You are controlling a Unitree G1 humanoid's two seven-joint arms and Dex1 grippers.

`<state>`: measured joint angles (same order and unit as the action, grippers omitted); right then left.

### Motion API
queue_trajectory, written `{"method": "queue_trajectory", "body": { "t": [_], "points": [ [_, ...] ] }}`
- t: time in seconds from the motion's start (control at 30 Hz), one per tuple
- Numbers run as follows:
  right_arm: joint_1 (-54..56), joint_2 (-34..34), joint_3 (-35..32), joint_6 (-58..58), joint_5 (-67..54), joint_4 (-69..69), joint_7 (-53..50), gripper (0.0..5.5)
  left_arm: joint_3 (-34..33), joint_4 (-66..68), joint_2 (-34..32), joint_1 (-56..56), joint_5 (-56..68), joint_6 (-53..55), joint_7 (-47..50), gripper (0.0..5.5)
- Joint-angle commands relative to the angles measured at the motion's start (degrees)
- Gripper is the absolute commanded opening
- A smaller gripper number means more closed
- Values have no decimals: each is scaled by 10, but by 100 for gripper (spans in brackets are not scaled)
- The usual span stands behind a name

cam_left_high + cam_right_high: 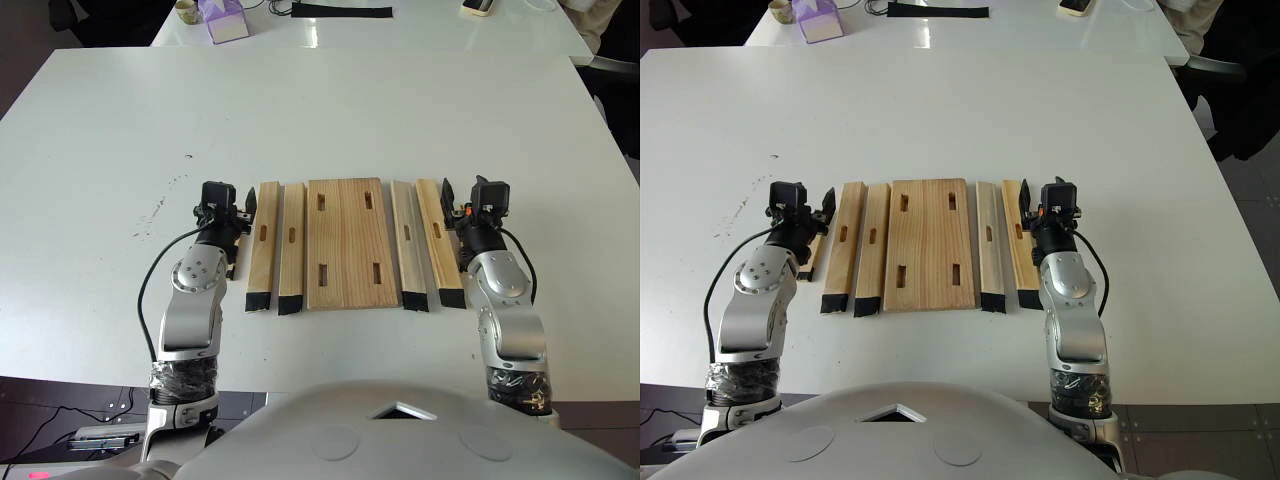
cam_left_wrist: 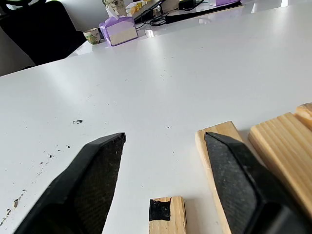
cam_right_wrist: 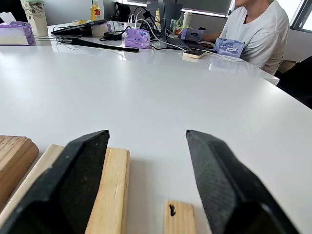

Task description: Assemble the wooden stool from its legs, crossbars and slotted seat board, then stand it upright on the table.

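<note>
The seat board (image 1: pixel 345 243) and legs (image 1: pixel 263 245) are pale bare wood with grain. The table (image 1: pixel 320 110) is smooth, shiny white. The left gripper (image 2: pixel 165 139) has matt black fingers (image 2: pixel 92 180)

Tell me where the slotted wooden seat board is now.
The wide slotted wooden seat board lies flat at mid-table in the head views, flanked by two black-tipped wooden slats on the robot's left and two on its right.

Nothing written, no number and no sign is legible here. Any print on the purple tissue box (image 1: pixel 225 20) on the far table (image 1: pixel 420 30) is too small to read. The slotted seat board (image 1: pixel 345 243) shows only bare wood grain.
</note>
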<state>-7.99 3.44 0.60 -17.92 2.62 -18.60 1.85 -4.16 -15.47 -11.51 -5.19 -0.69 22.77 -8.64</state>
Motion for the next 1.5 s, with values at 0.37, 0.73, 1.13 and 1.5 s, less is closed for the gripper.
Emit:
{"method": "queue_trajectory", "body": {
  "t": [0.37,0.73,1.13,1.5],
  "points": [
    [-1,7,-2,6,7,6,-2,290,-2,-8,1,-11,13,3,-2,301],
    [0,15,3,6,13,6,-2,290,-2,-6,0,-12,11,5,-1,301],
    [-7,15,7,9,20,4,-7,290,0,-17,-6,-16,10,16,-6,301],
    [-56,0,4,8,29,-38,-31,290,-28,-156,-85,-108,44,113,-86,301]
  ]
}}
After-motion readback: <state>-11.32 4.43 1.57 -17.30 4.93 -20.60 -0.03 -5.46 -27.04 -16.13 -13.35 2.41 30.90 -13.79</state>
